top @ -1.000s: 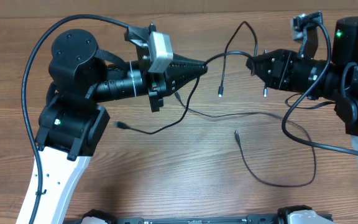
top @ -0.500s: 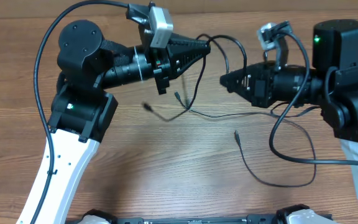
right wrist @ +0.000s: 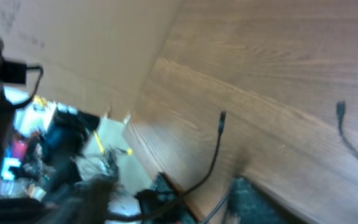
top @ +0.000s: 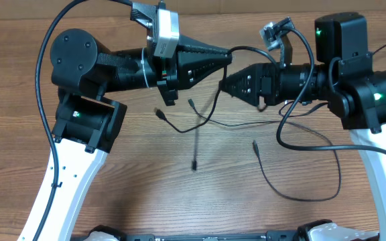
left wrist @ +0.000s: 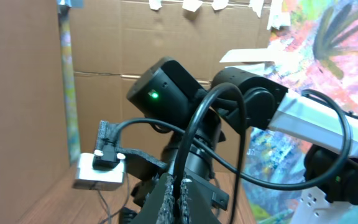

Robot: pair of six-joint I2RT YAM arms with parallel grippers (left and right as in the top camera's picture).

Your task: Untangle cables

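Several thin black cables lie in loose loops on the wooden table (top: 146, 194). My left gripper (top: 228, 57) is shut on one cable (top: 250, 48). In the left wrist view that cable (left wrist: 194, 134) rises from between the closed fingers (left wrist: 166, 199) and arcs over to the right. My right gripper (top: 222, 83) points left just below the left one, its jaws apart. A thin cable (right wrist: 213, 155) crosses the gap between the jaws of the right gripper (right wrist: 204, 183). A blurred strand (top: 195, 144) hangs toward the table. Loose plug ends (top: 158, 112) (top: 254, 143) rest on the wood.
Thick black arm cables loop beside the right arm (top: 293, 130) and over the left arm (top: 45, 47). A cardboard wall (top: 233, 5) runs along the table's back edge. A long cable loop (top: 300, 198) lies at front right. Arm bases (top: 106, 234) sit at the front edge.
The right gripper has opened and slid left toward the left gripper. A cable strand has dropped from between them and now hangs toward the table's middle. The left gripper stayed shut and shifted slightly right.
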